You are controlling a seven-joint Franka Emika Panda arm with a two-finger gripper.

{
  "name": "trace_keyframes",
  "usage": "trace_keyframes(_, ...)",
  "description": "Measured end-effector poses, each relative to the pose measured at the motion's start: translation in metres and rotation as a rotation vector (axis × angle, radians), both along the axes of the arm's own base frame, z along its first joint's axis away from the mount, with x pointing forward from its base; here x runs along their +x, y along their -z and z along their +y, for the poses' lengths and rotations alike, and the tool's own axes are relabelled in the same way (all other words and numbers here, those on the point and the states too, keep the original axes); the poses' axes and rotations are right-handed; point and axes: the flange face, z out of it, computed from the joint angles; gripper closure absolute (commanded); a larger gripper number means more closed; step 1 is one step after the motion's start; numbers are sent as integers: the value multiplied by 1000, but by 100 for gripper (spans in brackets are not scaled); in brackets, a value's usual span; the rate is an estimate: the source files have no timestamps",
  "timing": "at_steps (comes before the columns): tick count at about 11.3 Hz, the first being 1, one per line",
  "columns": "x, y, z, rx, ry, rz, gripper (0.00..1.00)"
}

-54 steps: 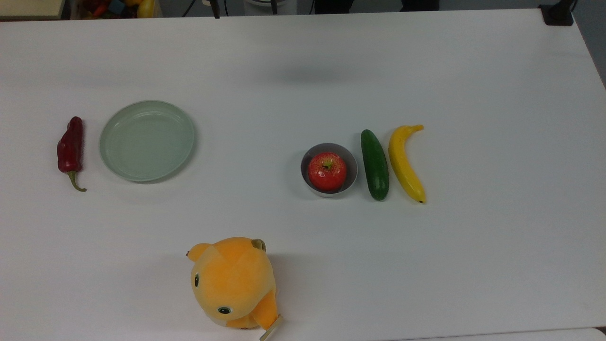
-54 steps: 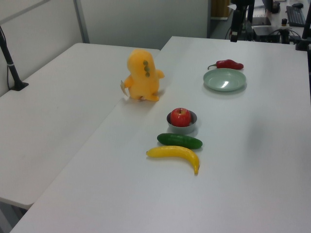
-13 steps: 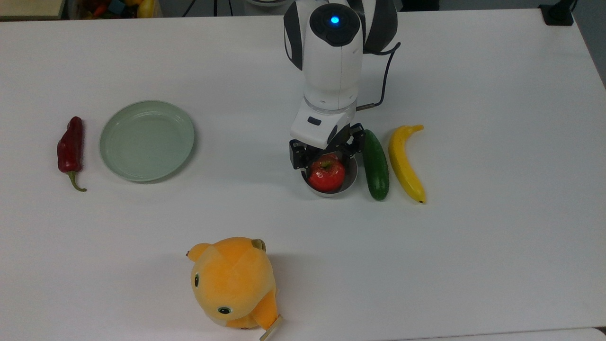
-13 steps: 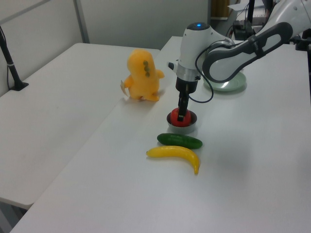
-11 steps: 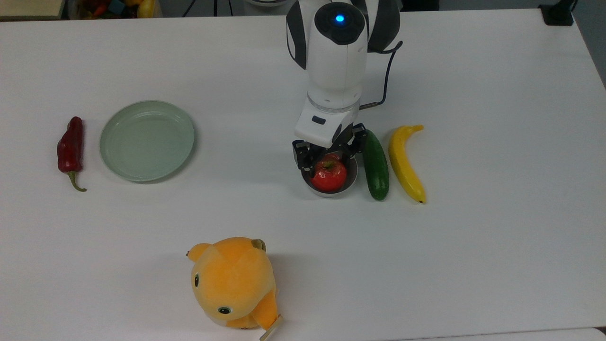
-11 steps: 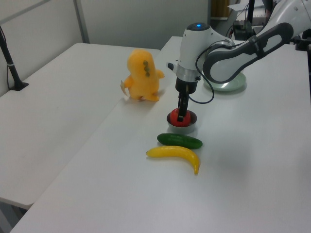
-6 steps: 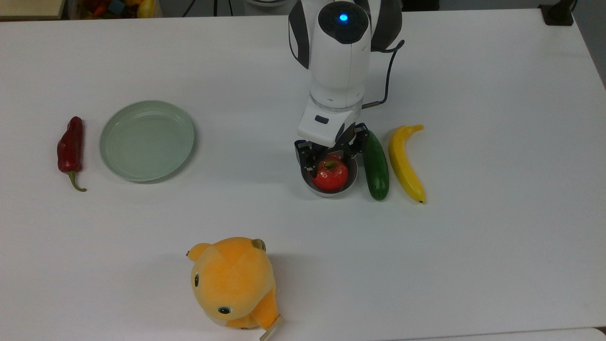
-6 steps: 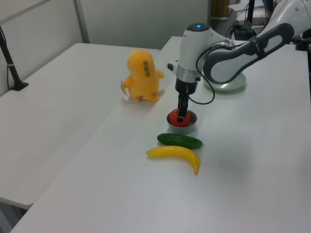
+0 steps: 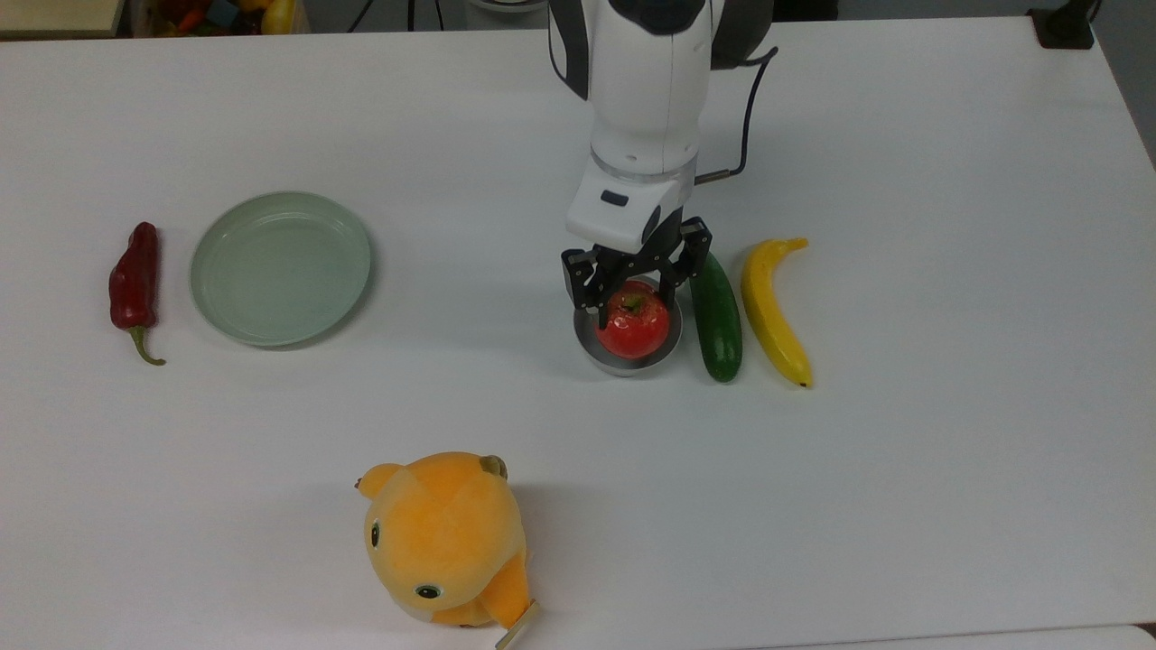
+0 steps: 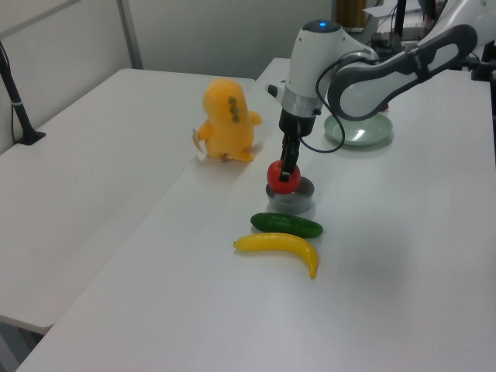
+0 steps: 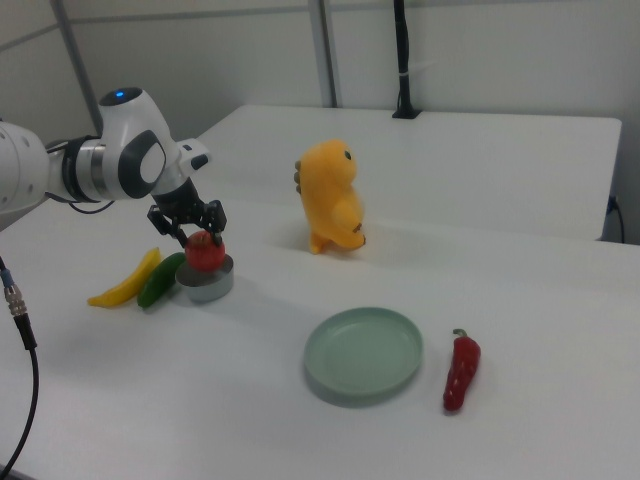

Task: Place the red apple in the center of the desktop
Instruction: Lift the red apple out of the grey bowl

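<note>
Since the earlier frames the claw (image 9: 635, 293) has risen with the red apple (image 9: 633, 332) clamped between its fingers, so the fruit now hangs just above the grey bowl (image 9: 603, 355) instead of sitting in it; the left view shows the apple (image 10: 282, 177) clear of the bowl's rim.

Across the top view from its left: a dark red chili pepper (image 9: 135, 280) lies at the far side, just beside a pale green plate (image 9: 281, 267). An orange plush toy (image 9: 444, 538) sits near the bottom edge. Then come the bowl with the held apple over it, a cucumber (image 9: 715, 314) just beside the bowl, and a banana (image 9: 770, 310) next to that. All rest on the white table (image 9: 948, 451).

The apple is glossy and round, so it may slip from the grip during the carry. Released from too high, it could roll off the centre spot. A low sideways move might clip the bowl's rim and drag it into the cucumber.
</note>
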Motion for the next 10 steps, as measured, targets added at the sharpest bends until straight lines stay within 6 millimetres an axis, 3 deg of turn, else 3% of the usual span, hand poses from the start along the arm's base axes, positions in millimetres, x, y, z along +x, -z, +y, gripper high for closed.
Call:
trace_keyframes(2, -6, -30, -3, -1, 4, -7, 86)
trace_keyframes(5, -31, -98, -20, -16, 28, 19, 86)
trace_keyframes(7, -50, -139, -41, -27, 58, 42, 86)
trace_keyframes(10, -77, -182, -85, -33, 128, 69, 86)
